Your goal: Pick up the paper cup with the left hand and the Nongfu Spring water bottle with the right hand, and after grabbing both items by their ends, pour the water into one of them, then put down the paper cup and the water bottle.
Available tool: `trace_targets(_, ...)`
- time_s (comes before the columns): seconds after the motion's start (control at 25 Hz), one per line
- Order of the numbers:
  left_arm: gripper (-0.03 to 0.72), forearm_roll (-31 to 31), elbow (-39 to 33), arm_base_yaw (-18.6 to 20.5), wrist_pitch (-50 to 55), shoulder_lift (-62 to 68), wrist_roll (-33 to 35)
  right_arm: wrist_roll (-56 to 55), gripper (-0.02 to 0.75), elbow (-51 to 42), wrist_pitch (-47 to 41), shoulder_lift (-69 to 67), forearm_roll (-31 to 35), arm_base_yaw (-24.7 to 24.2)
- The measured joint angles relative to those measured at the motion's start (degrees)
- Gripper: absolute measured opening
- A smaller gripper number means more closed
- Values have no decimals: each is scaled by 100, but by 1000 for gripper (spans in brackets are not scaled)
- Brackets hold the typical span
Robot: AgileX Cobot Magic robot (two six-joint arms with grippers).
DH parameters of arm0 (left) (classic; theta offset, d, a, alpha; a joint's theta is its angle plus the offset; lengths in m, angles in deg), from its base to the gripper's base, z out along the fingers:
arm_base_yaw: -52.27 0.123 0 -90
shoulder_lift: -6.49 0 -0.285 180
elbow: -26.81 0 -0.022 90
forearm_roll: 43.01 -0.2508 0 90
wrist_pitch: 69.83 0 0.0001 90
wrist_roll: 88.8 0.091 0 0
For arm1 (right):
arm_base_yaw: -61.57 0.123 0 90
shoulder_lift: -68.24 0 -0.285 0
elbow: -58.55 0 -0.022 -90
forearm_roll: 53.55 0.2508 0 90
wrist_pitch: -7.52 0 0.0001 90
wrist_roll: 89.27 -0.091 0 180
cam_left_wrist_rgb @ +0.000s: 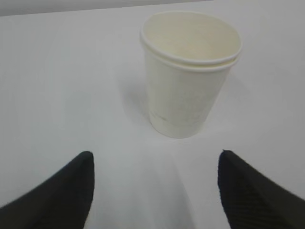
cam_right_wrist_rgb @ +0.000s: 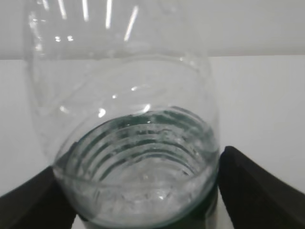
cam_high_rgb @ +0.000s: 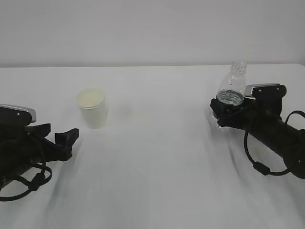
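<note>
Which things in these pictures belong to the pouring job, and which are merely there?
Belong to the job:
- paper cup
- Nongfu Spring water bottle
- water in the bottle
- left pincer, open, short of the cup
- right pincer, either side of the bottle

Merely there:
- white table

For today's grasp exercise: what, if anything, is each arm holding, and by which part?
Left gripper: nothing; the paper cup stands ahead. Right gripper's jaws flank the water bottle's lower body; a firm hold cannot be told.
</note>
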Motion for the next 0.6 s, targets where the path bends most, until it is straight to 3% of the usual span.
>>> trace_targets(0.4,586,0,0,0,0,5,0,0,623,0,0,0,-58,29)
trace_targets(0.6,586,0,0,0,0,5,0,0,559,0,0,0,-147,29)
